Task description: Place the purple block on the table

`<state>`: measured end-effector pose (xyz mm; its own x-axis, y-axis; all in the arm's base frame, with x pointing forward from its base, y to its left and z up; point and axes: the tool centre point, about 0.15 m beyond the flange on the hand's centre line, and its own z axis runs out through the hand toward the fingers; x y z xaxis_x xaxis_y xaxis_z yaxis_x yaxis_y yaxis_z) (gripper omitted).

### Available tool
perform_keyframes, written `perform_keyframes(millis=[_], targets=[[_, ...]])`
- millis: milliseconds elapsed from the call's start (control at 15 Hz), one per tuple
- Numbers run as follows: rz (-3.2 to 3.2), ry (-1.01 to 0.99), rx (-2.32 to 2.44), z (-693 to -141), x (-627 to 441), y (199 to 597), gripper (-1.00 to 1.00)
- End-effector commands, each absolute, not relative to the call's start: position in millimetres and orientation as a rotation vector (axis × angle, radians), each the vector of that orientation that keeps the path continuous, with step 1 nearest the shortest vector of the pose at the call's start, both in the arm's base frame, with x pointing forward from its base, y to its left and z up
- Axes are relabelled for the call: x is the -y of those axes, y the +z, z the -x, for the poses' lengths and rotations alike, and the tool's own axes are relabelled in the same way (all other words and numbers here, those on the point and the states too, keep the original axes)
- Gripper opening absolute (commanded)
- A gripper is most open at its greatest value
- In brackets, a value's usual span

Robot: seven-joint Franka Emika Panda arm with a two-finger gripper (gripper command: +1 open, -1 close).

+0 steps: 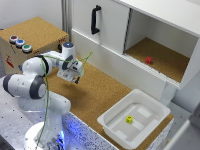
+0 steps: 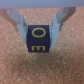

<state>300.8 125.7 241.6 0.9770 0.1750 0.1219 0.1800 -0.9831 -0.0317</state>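
arm (image 1: 35, 82): bent, reaching low | gripper (image 2: 39, 31): pointing down | jaws: clamped on a held item

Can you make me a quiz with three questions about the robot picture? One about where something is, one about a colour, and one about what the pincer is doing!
1. Where is the yellow cube?
A. in the white tray
B. in the cabinet
C. on the button box

2. What colour is the cube in the cabinet?
A. green
B. red
C. white

3. What is the pincer doing?
A. hanging open and empty
B. pressing a button
C. holding the purple block

Answers: 1 A, the yellow cube lies on the tray floor. 2 B, the cube in there is red. 3 C, the wrist view shows a finger on each side of the block, well clear of the table.
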Motion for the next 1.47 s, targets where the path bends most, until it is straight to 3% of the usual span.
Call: perform_keyframes(millis=[0,333,400,933,1267,1400], targets=[[3.114,-0.046,0.186,-327.6,-97.9,234.1,-1.0],[3.109,-0.062,0.068,-330.1,-90.5,223.7,-1.0],[3.109,-0.063,0.084,-332.1,-93.4,223.7,1.0],[3.17,-0.265,0.061,-309.9,-107.2,270.8,1.0],[3.17,-0.507,0.179,-308.4,-150.1,331.6,1.0],[3.17,-0.507,0.179,-308.4,-150.1,331.6,1.0]])
